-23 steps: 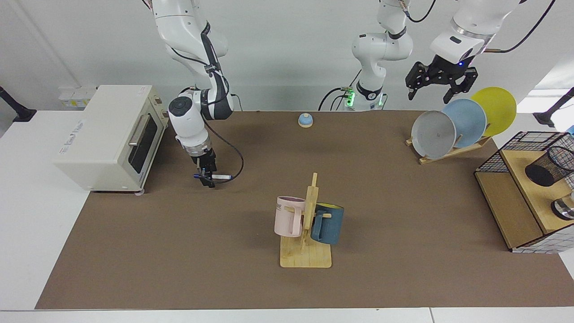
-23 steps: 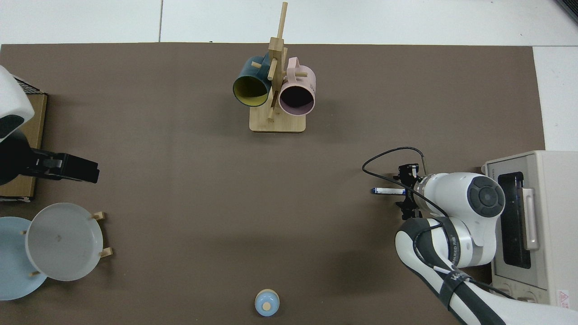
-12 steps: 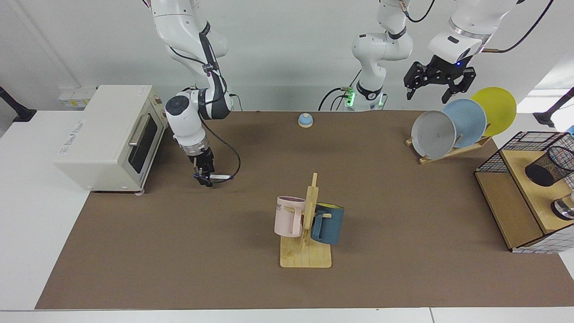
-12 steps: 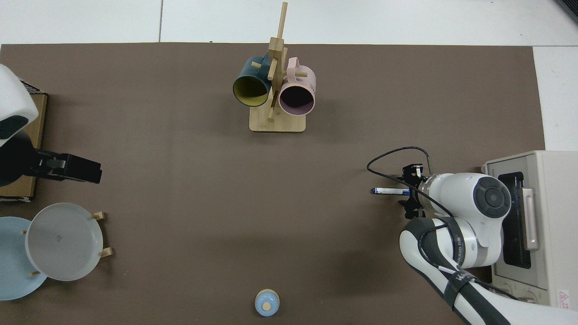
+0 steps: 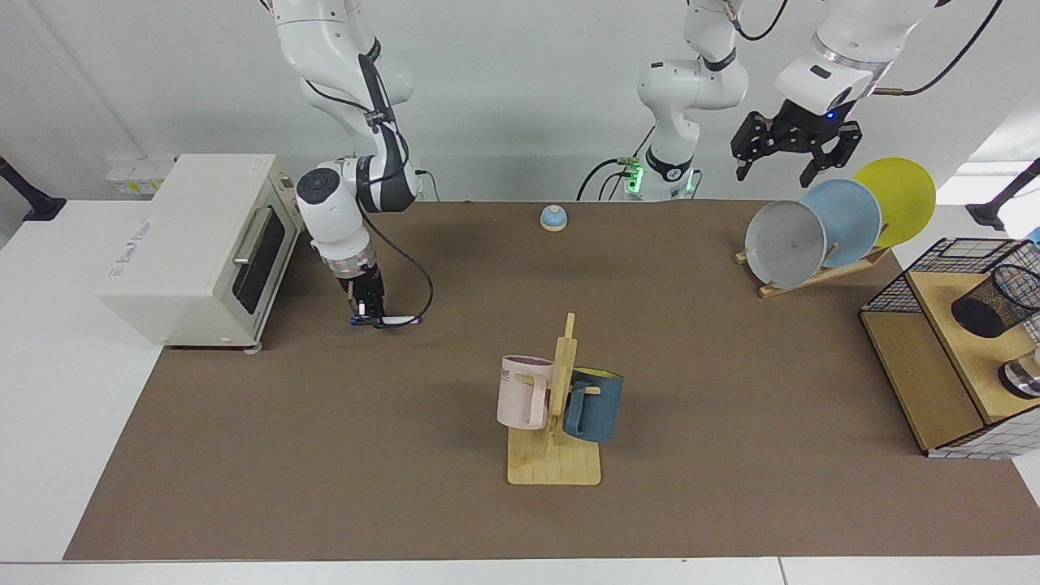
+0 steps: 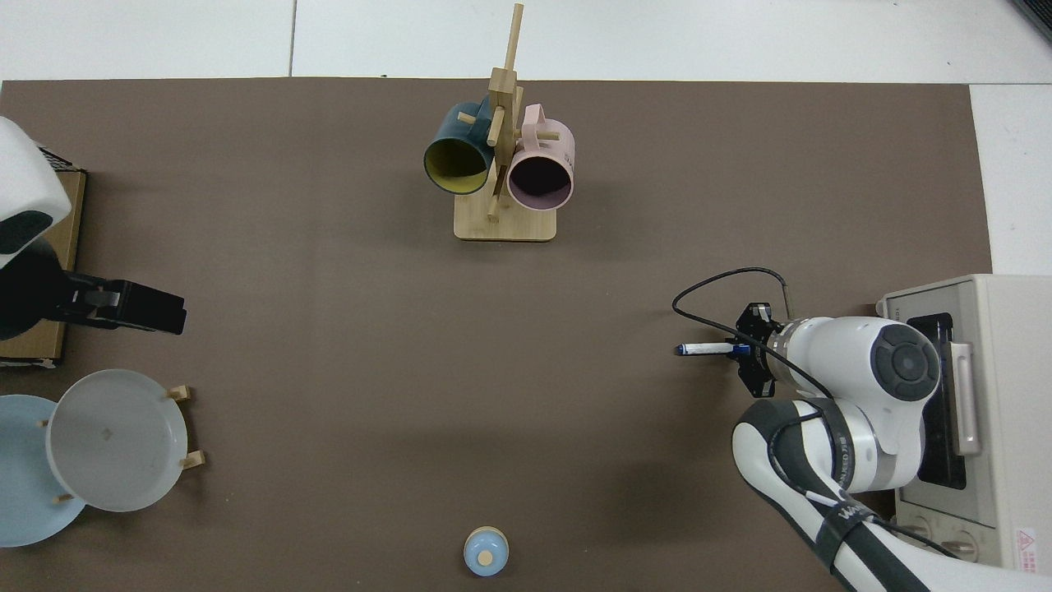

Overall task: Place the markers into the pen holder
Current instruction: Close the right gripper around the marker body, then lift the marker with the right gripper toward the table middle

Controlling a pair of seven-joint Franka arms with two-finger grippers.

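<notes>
The marker [image 5: 396, 321] [image 6: 705, 349], white with blue ends, lies flat on the brown mat near the toaster oven. My right gripper [image 5: 367, 314] [image 6: 745, 349] points down over the marker's toaster-side end, nearly closed, with a finger on each side of the barrel. The pen holder [image 5: 996, 301], a black mesh cup, sits tilted on the wooden shelf at the far side of the table from the marker; the top view does not show it. My left gripper [image 5: 778, 174] [image 6: 168, 311] hangs open and empty in the air above the plate rack.
A toaster oven [image 5: 203, 244] [image 6: 978, 411] stands close behind my right arm. A mug rack [image 5: 556, 406] with two mugs stands mid-table. A plate rack [image 5: 812, 231], a small bell [image 5: 553, 218], a silver container [image 5: 1022, 378] and a wire basket [image 5: 934, 268] are also present.
My right gripper has gone from mostly open to nearly closed on the marker's end. The marker has stayed in place. My left gripper stayed at the same height.
</notes>
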